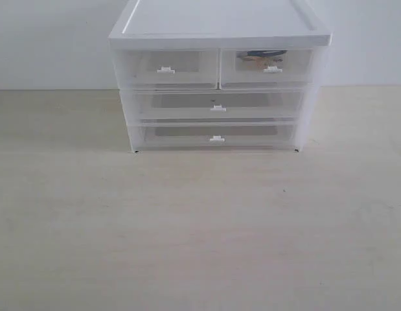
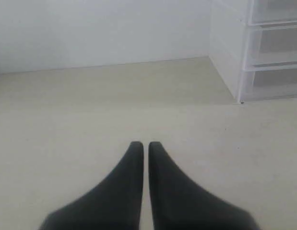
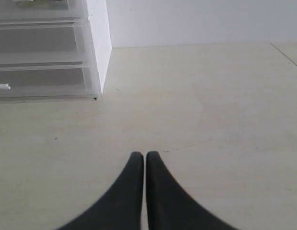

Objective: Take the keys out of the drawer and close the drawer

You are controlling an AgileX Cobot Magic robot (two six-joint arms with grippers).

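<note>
Exterior view: white drawer unit [image 1: 219, 26] at the far edge of the table [image 1: 200, 233], about the middle of that edge. Top row split in two; drawer [image 1: 297, 65] on the right of the pair, pushed in, level with the left drawer [image 1: 187, 65]. Keys [image 1: 260, 57] inside, dimly visible through the cloudy front, just above the small white handle [image 1: 273, 69]. Not yet taken out, not even opened.

Neither arm visible from this camera. Right wrist view: right jaws pressed together, holding nothing, low over bare table, aimed at the far edge, well short of the unit; only the lower drawers [image 3: 38, 43], the side wall [image 3: 101, 43] and the bottom of the top right drawer visible there. Left wrist view: left jaws together too, empty, same low pose, off the other side.

Probably right arm the nearer, since the drawer sits on its side. Handle ahead of the jaws and higher; long axis of handle across the front, sliding direction toward the near edge. Needed first: rise, advance, part the jaws.
</note>
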